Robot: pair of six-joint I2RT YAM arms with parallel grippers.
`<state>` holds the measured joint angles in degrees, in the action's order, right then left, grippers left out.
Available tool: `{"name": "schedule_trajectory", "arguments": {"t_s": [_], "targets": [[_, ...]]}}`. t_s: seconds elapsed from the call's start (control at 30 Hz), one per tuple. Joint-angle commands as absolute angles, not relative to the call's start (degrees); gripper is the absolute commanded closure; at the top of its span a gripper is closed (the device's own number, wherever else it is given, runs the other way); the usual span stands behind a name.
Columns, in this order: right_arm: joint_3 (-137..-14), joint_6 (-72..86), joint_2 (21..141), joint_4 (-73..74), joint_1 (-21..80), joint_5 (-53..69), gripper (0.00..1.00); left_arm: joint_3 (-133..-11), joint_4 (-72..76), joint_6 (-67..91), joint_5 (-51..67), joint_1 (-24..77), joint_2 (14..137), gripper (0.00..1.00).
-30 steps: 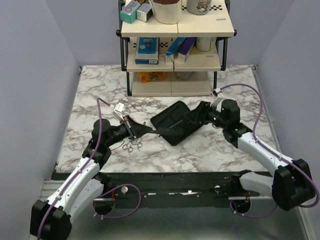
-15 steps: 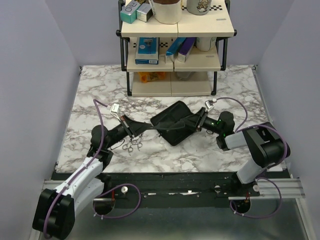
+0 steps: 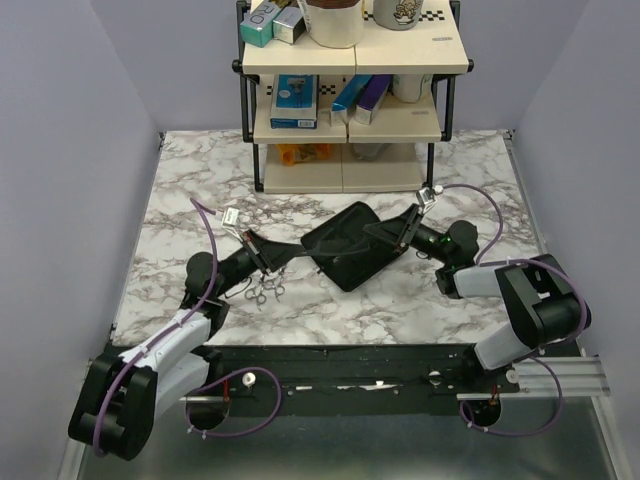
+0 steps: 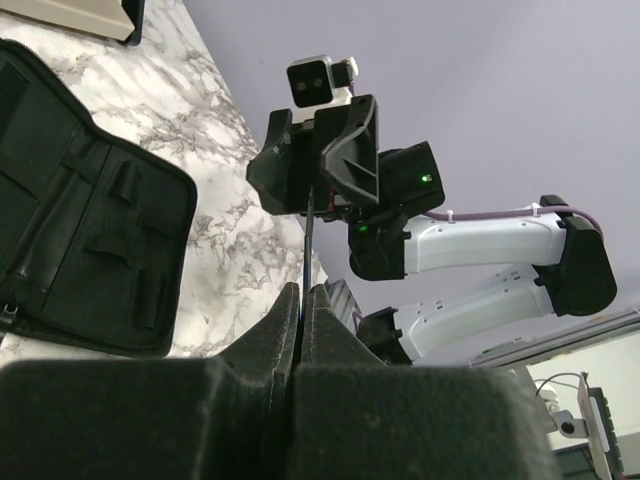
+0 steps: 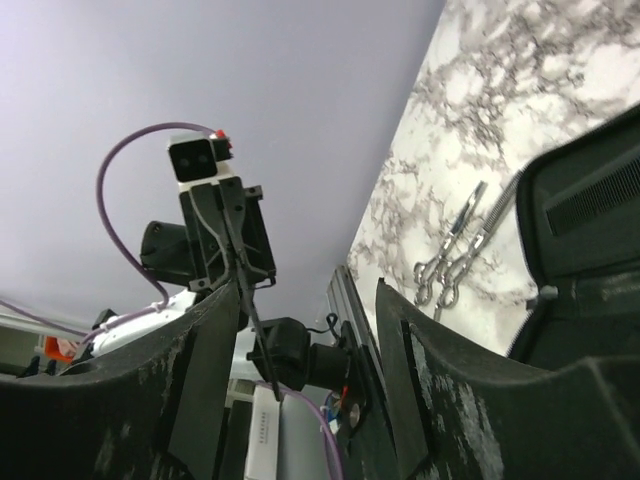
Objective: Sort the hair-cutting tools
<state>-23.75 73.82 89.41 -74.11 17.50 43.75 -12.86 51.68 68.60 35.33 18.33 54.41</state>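
Note:
My left gripper (image 3: 260, 256) is shut on a slim black comb (image 3: 287, 254) and holds it above the marble, left of the open black pouch (image 3: 345, 248). In the left wrist view the comb (image 4: 308, 235) stands edge-on out of the closed jaws (image 4: 303, 290). My right gripper (image 3: 393, 236) hovers at the pouch's right side, open and empty. Its own view looks between the spread fingers (image 5: 308, 292) at the left gripper's comb (image 5: 255, 335). Silver scissors (image 3: 263, 291) (image 5: 452, 250) lie on the table below the left gripper. A toothed comb (image 5: 590, 200) sits inside the pouch.
A three-tier shelf (image 3: 350, 115) stands at the back with blue and purple boxes (image 3: 358, 98) and mugs on it. The table's near edge and rail (image 3: 340, 360) run just below the scissors. Both arms face each other across the pouch (image 4: 85, 250).
The right arm folded down, its elbow sinking toward the table, and its wrist tipped up at the pouch's edge with the jaws slightly narrower. The left gripper kept its hold on the comb.

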Motion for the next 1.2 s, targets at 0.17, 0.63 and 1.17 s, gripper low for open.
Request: {"name": "schedule_trajectory", "arguments": {"t_s": [0.17,0.63,1.17], "targets": [[-25.8,73.4,85.6,-90.8,17.2,44.3,0.36,-14.1,62.6,69.2,33.5,17.9,58.6,1.0],[-23.9,72.4,83.6,-89.3,18.1,46.2,0.6,-15.3,74.4,73.5,33.5,17.9,67.8,1.0],[-28.6,65.5,80.1,-76.9,21.0,46.8,0.99,-16.9,67.1,72.3,33.9,17.9,68.3,1.0]]}}
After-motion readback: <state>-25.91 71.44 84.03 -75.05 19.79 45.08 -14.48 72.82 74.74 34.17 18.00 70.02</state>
